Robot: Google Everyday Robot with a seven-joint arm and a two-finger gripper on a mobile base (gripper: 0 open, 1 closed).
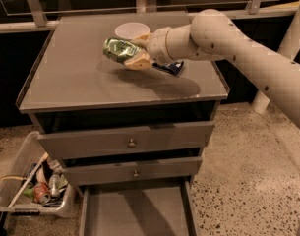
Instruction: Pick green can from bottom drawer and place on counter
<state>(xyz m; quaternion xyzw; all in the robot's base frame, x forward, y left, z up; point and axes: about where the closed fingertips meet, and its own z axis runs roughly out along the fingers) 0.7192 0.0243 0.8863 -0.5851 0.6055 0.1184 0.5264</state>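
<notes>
Green and silver, the green can (118, 48) lies on its side in the gripper (133, 56), whose tan fingers (139, 62) are clamped across it from both sides. The gripper sits over the back half of the counter (75, 85), just in front of the white bowl (132, 30). From the shadow beneath, I judge the can to hang a little above the surface, not on it. The bottom drawer (135, 213) stands pulled out and bare, so the lift is done and only the set-down remains.

My worry is the can's attitude. Released sideways, it could roll across the flat top toward the front or left edge, which has only a thin rim to stop it. Its metal end points left, away from the bowl, but the bowl is close enough that a careless lowering or wrist turn could knock it. Something dark blue (173, 68) lies under the wrist; I cannot tell what it is, and the arm (238, 53) could drag it on retreat. I would want the can upright, or at least resting, before the fingers part.
</notes>
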